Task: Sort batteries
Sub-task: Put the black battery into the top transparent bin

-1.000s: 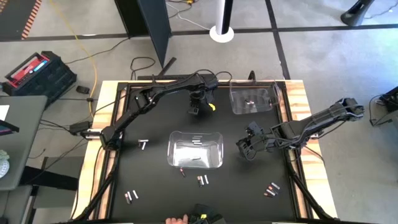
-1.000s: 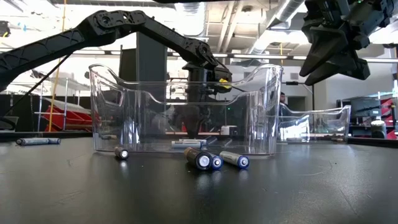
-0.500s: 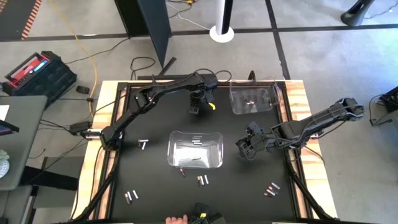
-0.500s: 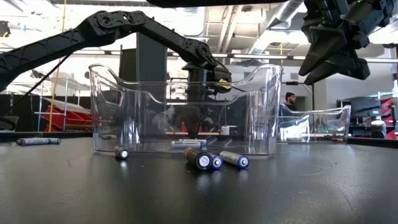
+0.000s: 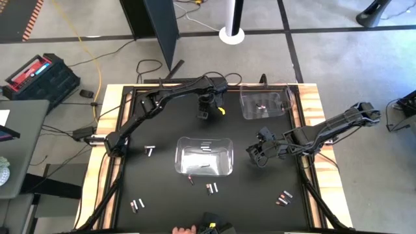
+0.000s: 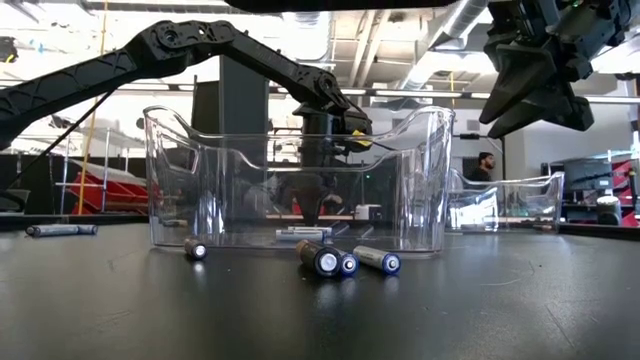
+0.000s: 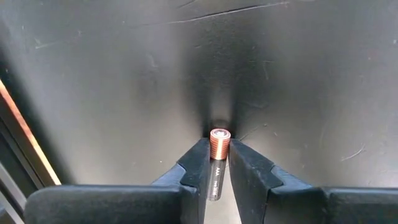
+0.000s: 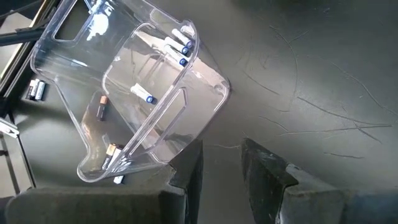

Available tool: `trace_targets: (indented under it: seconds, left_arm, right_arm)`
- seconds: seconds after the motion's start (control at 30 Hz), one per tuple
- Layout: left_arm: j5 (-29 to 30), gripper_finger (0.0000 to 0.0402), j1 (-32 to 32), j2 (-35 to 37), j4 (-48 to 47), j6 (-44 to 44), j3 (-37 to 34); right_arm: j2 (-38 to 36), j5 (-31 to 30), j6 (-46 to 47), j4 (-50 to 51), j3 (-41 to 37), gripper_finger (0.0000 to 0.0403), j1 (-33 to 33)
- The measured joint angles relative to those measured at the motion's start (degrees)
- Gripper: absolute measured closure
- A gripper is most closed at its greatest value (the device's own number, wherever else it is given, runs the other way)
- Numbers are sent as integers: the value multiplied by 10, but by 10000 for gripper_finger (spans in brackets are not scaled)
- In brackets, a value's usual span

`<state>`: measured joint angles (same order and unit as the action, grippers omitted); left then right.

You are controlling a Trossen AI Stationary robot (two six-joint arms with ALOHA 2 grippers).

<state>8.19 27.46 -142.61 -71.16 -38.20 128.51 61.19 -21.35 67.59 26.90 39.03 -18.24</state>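
Nearby, left gripper (image 7: 216, 163) fingers clamped on a copper-tipped battery (image 7: 216, 160); right gripper (image 8: 221, 163) fingers apart beside the clear bin (image 8: 134, 93).

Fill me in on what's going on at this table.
Battery sorting. The left claw, at the table's far side, is shut on a dark, copper-tipped battery. The right claw hangs empty beside the middle clear bin, which holds a few cells. Another bin stands at the far right, and loose batteries lie scattered on the black table.
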Motion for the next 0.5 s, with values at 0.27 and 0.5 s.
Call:
trace_targets:
  seconds: [0.27, 0.5]
  left_arm:
    - [-2, 347, -10, 0, 0, 12, 0]
    - [-3, 347, -23, 0, 0, 30, 0]
  right_arm:
    - [0, 0, 0, 0, 0, 275, 0]
    - [0, 0, 0, 0, 0, 275, 0]
